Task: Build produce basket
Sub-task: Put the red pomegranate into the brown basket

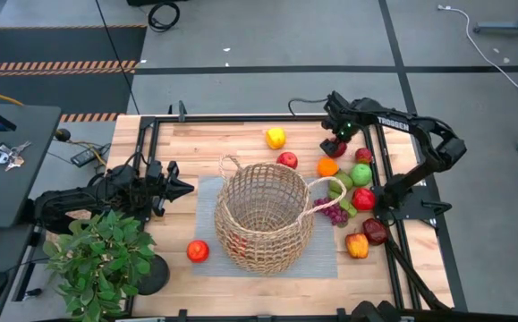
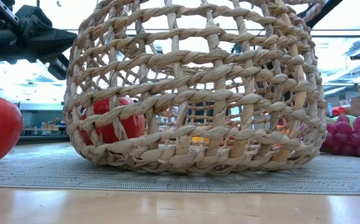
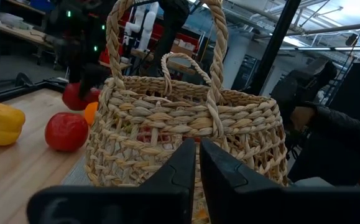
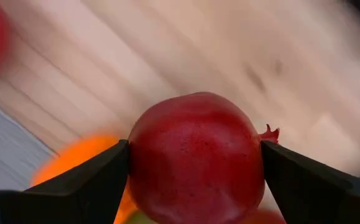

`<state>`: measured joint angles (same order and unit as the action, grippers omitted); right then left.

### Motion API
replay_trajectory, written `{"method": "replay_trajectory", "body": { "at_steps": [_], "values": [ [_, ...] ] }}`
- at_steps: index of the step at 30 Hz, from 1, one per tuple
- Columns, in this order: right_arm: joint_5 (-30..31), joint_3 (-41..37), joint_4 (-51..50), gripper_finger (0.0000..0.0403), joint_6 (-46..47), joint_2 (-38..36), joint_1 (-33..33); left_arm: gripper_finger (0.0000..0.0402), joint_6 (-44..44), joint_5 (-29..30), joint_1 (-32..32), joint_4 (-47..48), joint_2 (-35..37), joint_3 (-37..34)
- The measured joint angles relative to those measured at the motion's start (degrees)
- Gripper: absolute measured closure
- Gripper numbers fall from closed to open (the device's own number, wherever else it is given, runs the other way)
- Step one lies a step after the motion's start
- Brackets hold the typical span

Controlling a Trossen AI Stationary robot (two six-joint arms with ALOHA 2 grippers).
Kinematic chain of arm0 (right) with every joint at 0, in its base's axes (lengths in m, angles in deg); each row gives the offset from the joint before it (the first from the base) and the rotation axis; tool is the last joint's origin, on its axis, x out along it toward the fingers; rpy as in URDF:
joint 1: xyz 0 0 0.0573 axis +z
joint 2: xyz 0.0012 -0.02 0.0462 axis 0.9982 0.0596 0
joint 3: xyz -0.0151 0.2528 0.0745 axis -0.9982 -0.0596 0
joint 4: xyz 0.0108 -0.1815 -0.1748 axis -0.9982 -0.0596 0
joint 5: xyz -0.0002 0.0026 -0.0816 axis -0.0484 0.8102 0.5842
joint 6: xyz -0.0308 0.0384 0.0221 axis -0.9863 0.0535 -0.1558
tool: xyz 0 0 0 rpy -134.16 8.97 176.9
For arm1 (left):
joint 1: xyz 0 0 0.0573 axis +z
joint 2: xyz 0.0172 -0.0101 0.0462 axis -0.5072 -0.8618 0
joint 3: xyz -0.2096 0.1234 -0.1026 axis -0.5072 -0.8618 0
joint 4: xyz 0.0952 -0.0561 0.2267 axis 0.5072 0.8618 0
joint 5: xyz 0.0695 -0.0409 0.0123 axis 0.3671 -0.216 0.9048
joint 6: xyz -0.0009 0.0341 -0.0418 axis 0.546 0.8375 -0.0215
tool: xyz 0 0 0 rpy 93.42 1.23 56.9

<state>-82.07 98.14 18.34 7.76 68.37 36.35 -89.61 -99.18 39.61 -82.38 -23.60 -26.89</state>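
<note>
The wicker basket point(image 1: 263, 215) stands on a grey mat point(image 1: 207, 201) at mid-table, with one red fruit point(image 2: 111, 121) inside. My right gripper point(image 4: 195, 155), at the far right point(image 1: 337, 136), is shut on a dark red fruit point(image 4: 195, 143) with a small crown, above the produce cluster. Loose produce lies on the table: a yellow pepper point(image 1: 275, 138), red apples point(image 1: 286, 160) point(image 1: 197, 250), an orange point(image 1: 327, 166), a green apple point(image 1: 360, 173) and grapes point(image 1: 335, 213). My left gripper point(image 3: 197, 163) point(image 1: 182, 188) waits shut left of the basket. My right gripper pinches the dark red fruit between its two fingers point(image 4: 99, 177), one on each opposite side point(image 4: 137, 162) at its widest part. The fingers come from above, pointing steeply down. The fruit's crown point(image 4: 270, 132) points sideways, and blurred tabletop and an orange show beyond it.
A potted green plant point(image 1: 106, 259) stands at the near left corner. More red fruit point(image 1: 363, 199), a dark red one point(image 1: 375, 231) and an orange pepper point(image 1: 357, 245) lie right of the basket. The black frame rail point(image 1: 393, 206) runs along the right edge.
</note>
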Motion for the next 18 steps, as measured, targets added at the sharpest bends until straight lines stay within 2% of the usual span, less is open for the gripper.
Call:
{"method": "replay_trajectory", "body": {
  "at_steps": [5,12,18],
  "values": [
    [-7.8,3.9,-0.1,0.0055,0.2,-1.8,0.1,0.0368,0.0,0.0,0.0,0.0,0.0,0.0],
    [-22.1,8.7,3.7,0.0055,2.9,-7.3,1.8,0.037,0.0,0.0,0.0,0.0,0.0,0.0],
    [-27.1,10.9,10.5,0.0056,8.2,-12.5,4.7,0.0373,0.0,0.0,0.0,0.0,0.0,0.0]
  ]
}}
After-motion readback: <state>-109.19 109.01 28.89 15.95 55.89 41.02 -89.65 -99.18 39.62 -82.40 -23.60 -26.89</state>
